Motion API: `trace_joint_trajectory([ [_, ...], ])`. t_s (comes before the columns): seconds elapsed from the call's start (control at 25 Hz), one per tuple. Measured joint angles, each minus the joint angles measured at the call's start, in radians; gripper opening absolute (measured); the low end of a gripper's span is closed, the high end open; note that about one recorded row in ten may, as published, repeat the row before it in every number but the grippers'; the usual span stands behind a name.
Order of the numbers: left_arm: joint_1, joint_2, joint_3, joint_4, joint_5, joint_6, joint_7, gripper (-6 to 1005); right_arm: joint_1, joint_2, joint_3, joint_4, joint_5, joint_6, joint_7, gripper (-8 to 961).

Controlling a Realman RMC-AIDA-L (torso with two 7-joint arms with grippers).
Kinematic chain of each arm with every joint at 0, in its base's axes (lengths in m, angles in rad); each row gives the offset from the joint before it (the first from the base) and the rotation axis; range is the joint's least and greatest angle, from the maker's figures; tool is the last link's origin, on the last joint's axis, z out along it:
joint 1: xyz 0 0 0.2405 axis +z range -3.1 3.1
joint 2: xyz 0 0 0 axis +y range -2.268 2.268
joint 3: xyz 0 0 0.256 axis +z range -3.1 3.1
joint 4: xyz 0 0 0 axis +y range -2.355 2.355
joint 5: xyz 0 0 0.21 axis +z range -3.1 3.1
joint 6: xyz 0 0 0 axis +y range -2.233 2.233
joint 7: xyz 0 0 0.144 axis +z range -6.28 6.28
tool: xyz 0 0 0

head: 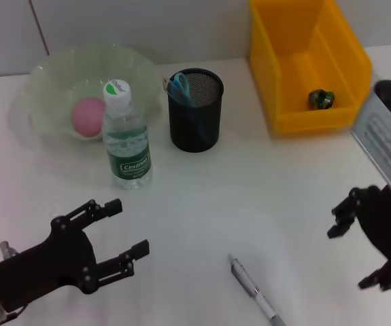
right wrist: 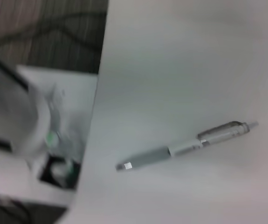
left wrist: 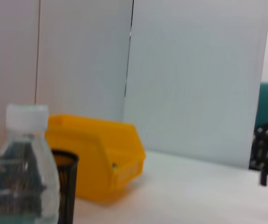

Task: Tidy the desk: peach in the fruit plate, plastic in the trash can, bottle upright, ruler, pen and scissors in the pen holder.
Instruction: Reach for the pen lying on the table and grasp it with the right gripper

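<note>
Right gripper (head: pixel 365 251) hangs over the near right part of the desk (head: pixel 249 190), fingers spread wide, nothing between them. Left gripper (head: pixel 117 238) sits low at the near left, also spread wide and empty, fingers pointing toward 2 o'clock.

Pen (head: pixel 253 288) is the only loose item I can find. It lies flat on the desk between the two grippers, close to the near edge. From the right gripper it lies at about 8 o'clock; from the left gripper, about 4 o'clock. Long axis runs from 11 o'clock to 5 o'clock in the head view. The right wrist view shows the whole pen, grey grip and clear barrel, so I judge the right arm better placed, though the spacing looks roughly even.

Farther out: mesh pen holder (head: pixel 195 109) at the far centre, blue-handled scissors (head: pixel 179 87) already inside. I cannot make out the ruler. Water bottle (head: pixel 127 136) stands upright just beside the holder. Peach (head: pixel 88 115) sits in the fruit plate (head: pixel 52 75). Yellow bin (head: pixel 311 61) at far right holds a small dark crumpled scrap (head: pixel 321 98).

Next: jaws across the barrel, not along it.
</note>
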Motion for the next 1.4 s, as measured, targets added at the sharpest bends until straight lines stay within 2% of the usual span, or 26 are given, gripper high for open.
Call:
trace_joint_trajectory([
  [0.04, 0.000, 0.000, 0.000, 0.000, 0.000, 0.000, 0.000, 832, 0.015, -0.010, -0.015, -0.017, -0.008, -0.009, -0.066, 761],
  [0.08, 0.000, 0.000, 0.000, 0.000, 0.000, 0.000, 0.000, 832, 0.015, -0.010, -0.015, -0.017, -0.008, -0.009, -0.066, 761],
  [0.12, 0.001, -0.002, -0.012, -0.001, -0.009, 0.025, 0.001, 832, 0.043, -0.026, -0.035, -0.009, -0.001, -0.017, -0.100, 761],
  [0.28, 0.006, -0.006, -0.012, -0.010, -0.038, 0.016, 0.010, 832, 0.071, -0.034, -0.064, 0.022, -0.004, -0.021, -0.183, 760],
  [0.32, 0.004, -0.007, -0.012, -0.013, -0.040, 0.014, 0.011, 832, 0.064, -0.024, -0.081, 0.035, -0.031, -0.005, -0.273, 758],
  [0.36, 0.003, -0.007, -0.011, -0.016, -0.040, 0.014, 0.013, 832, 0.064, -0.024, -0.081, 0.035, -0.031, -0.005, -0.273, 758],
  [0.4, 0.003, -0.007, -0.011, -0.016, -0.040, 0.014, 0.013, 832, 0.051, -0.014, -0.085, 0.036, -0.054, 0.019, -0.330, 758],
  [0.44, 0.003, -0.008, -0.009, -0.019, -0.040, 0.014, 0.018, 832, 0.017, 0.003, -0.102, 0.037, -0.088, 0.090, -0.440, 758],
  [0.48, 0.003, -0.008, -0.009, -0.019, -0.040, 0.014, 0.018, 832, -0.001, 0.007, -0.114, 0.039, -0.094, 0.128, -0.485, 758],
  [0.64, 0.004, -0.012, -0.006, -0.025, -0.040, 0.011, 0.049, 832, -0.058, 0.007, -0.175, 0.032, -0.065, 0.246, -0.623, 758],
  [1.08, -0.018, -0.012, -0.004, -0.049, -0.086, -0.020, 0.043, 832, -0.067, 0.005, -0.156, 0.030, 0.060, 0.265, -0.911, 758],
  [1.24, -0.025, -0.012, 0.001, -0.050, -0.090, -0.023, 0.030, 832, -0.064, 0.004, -0.147, 0.085, 0.101, 0.274, -1.057, 758],
  [1.4, -0.028, -0.007, 0.016, -0.049, -0.084, -0.027, 0.012, 832, -0.060, 0.004, -0.155, 0.107, 0.115, 0.278, -1.121, 758],
])
